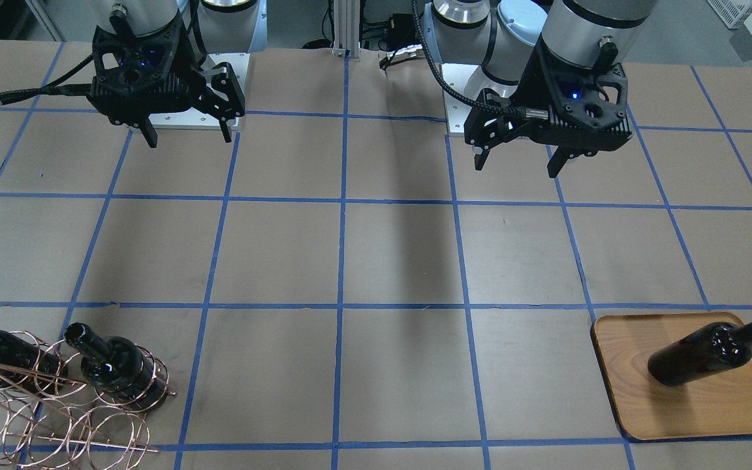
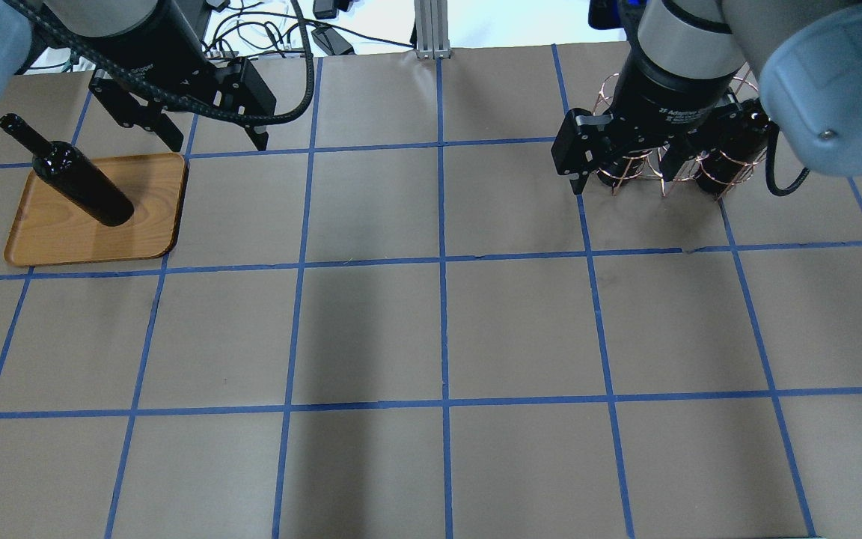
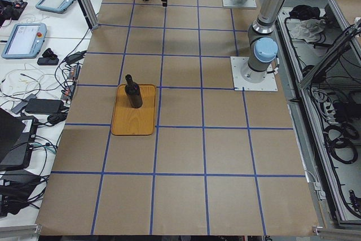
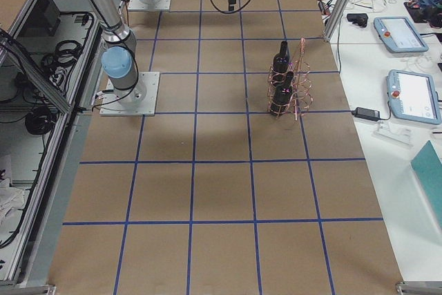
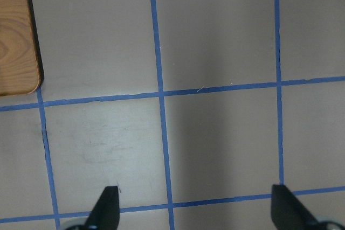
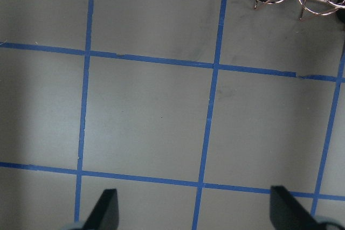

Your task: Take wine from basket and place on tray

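Standing upright on the flat light-brown wooden tray [image 1: 696, 411], lower right, is one glossy near-black glass wine bottle [image 1: 702, 359]; two matching bottles [image 1: 118, 372] sit in the copper wire-loop basket [image 1: 56, 431], lower left. Left gripper [image 1: 516, 166] and right gripper [image 1: 188, 138] hang open, empty. Lifting another could snag loops, dragging the basket.

Brown table [image 2: 431, 337], blue tape grid [image 2: 442, 262]

Even overhead light, soft shadows
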Available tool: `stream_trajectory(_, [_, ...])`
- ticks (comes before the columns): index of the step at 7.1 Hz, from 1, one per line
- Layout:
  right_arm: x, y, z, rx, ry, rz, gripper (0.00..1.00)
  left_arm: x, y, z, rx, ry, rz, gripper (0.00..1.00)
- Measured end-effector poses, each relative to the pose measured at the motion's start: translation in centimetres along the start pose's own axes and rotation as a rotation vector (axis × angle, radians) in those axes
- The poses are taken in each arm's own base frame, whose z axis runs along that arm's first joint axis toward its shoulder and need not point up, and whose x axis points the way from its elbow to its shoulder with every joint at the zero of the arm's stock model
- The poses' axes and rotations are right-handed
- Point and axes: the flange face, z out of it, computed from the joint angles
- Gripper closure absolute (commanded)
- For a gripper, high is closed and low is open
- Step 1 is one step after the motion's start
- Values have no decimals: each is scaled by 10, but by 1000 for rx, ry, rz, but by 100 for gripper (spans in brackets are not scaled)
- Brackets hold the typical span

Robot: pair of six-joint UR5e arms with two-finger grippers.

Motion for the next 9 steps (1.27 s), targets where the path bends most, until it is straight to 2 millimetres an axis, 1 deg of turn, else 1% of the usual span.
stream_trajectory(3, [0,0,0,3,-1,0,0,2,3,-2,28,-2,5,0])
stream_trajectory(7, [0,-1,-1,7,0,-1,0,3,23,-3,26,-3,-1,0])
stream_trajectory(9, [0,-1,-1,8,-1,-1,0,3,26,-3,30,-4,-3,0])
